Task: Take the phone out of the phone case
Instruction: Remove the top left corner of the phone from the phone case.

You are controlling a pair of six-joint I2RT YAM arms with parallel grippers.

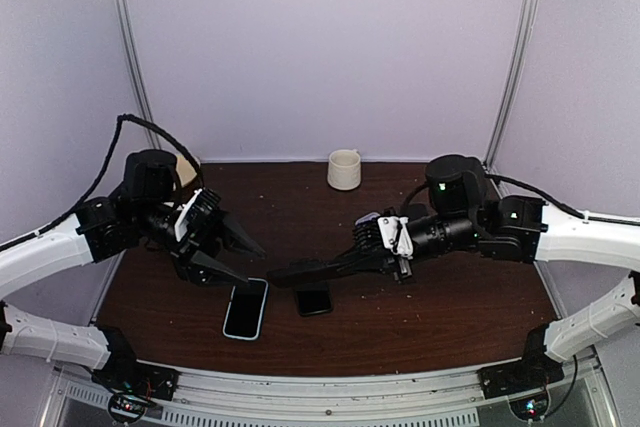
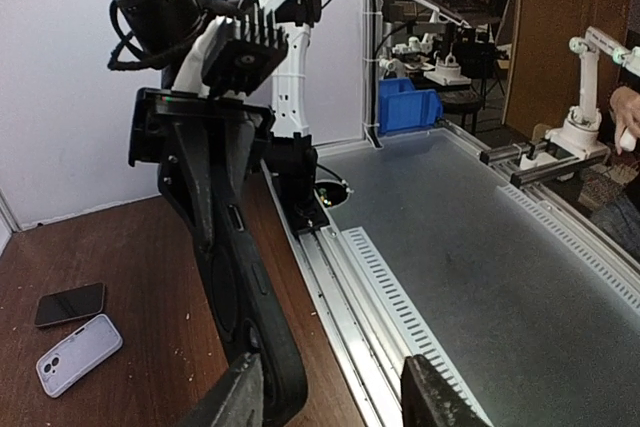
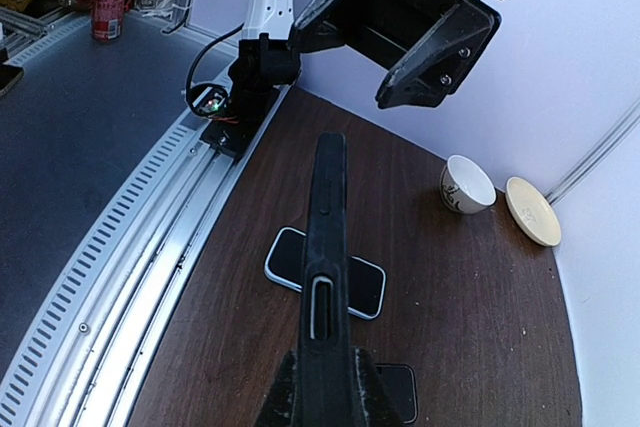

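My right gripper (image 1: 347, 265) (image 3: 325, 387) is shut on one end of a black phone case (image 1: 300, 271) (image 3: 328, 237) and holds it edge-up above the table. A pale edge shows through a slot in the case's side, but I cannot tell whether the phone sits inside. The case's free end (image 2: 262, 347) lies between the fingers of my left gripper (image 1: 250, 264) (image 2: 335, 397), close against the left finger (image 2: 235, 397). The right finger (image 2: 432, 397) stands well apart from it, so the gripper is open.
Under the case, a light-rimmed phone (image 1: 246, 308) (image 3: 325, 272) (image 2: 80, 352) lies flat on the brown table (image 1: 440, 307). A small dark phone (image 1: 313, 299) (image 2: 70, 304) (image 3: 400, 392) lies beside it. A white cup (image 1: 344, 169) (image 3: 466, 184) and a saucer (image 3: 531, 210) stand at the back wall.
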